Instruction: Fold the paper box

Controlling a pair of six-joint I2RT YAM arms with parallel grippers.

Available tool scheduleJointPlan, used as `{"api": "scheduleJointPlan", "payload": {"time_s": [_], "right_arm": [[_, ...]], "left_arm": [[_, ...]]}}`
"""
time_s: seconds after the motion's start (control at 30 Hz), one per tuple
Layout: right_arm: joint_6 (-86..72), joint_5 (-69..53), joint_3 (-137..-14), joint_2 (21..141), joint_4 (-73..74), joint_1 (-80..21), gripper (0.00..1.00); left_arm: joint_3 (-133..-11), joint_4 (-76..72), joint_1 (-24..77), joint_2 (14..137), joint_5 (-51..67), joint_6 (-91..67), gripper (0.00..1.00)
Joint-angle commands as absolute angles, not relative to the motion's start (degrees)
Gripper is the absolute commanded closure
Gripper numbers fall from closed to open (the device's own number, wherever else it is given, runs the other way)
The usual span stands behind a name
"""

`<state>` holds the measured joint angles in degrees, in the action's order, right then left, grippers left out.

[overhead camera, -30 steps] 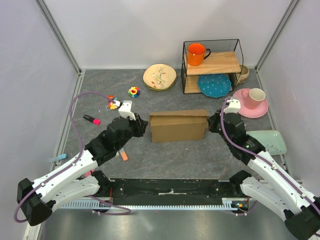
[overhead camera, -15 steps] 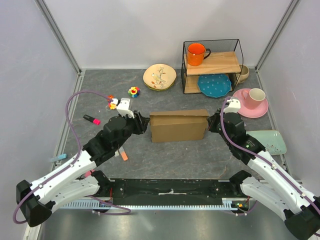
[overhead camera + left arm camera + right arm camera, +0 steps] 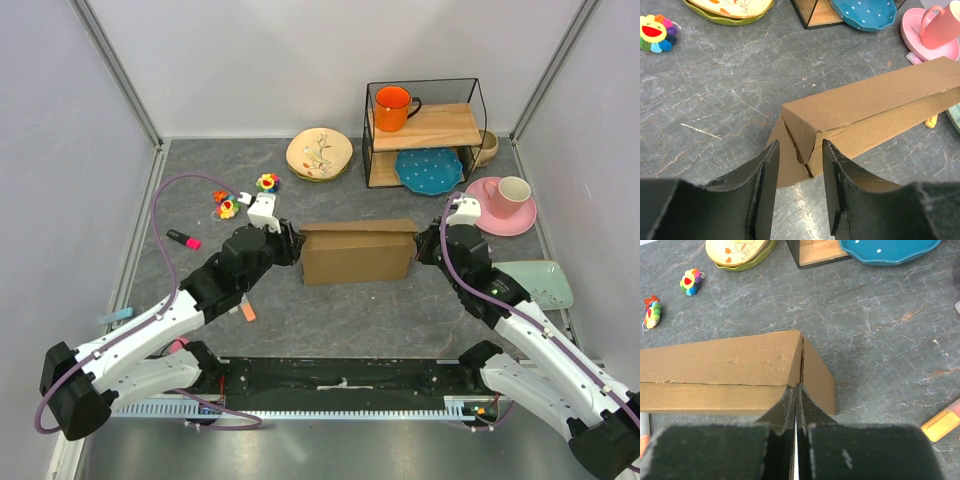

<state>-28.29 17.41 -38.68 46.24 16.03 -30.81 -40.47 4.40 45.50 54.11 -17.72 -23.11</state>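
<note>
Left end effector advanced to paper box left end, jaws apart.

The left tool stands parted, the paper box end between its fingers.

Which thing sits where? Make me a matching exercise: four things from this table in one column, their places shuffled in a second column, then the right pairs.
Things
1. orange ceramic mug
2. blue dotted plate
3. pink cup
4. plain brown cardboard paper box

Places
A. on the pink round saucer
B. directly on the grey stone-patterned table
C. on the upper wooden shelf board
D. on the lower wooden shelf board

Pairs: 1-C, 2-D, 3-A, 4-B
</note>
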Motion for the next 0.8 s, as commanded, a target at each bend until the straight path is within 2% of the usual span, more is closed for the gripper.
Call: {"api": "scheduleJointPlan", "payload": {"time_s": [0.0, 0.13, 0.43, 0.53, 0.67, 0.77], "right_arm": [[-28.39, 17.49, -39.11, 47.55, 21.97, -30.67, 1.00], [-28.39, 17.58, -38.94, 47.37, 21.97, -30.67, 1.00], [-28.39, 17.49, -38.76, 47.20, 21.97, -30.76, 1.00], [-28.39, 17.23, -38.76, 47.11, 21.97, -30.67, 1.00], [-28.56, 17.23, -38.58, 46.41, 22.24, -30.67, 1.00], [-28.65, 16.96, -38.41, 46.23, 22.50, -30.76, 1.00]], "left_arm": [[-44.21, 0.26, 45.62, 55.28, -18.37, -20.13, 0.54], [-45.00, 0.18, 45.62, 56.42, -18.37, -19.43, 0.56], [-44.21, 0.18, 45.53, 57.13, -18.11, -18.98, 0.73], [-43.95, 0.18, 45.61, 57.04, -18.19, -18.72, 0.79], [-43.07, -2.36, 45.62, 56.61, -17.84, -18.11, 0.98], [-40.96, -4.21, 45.61, 56.16, -16.79, -17.93, 0.98]]}}
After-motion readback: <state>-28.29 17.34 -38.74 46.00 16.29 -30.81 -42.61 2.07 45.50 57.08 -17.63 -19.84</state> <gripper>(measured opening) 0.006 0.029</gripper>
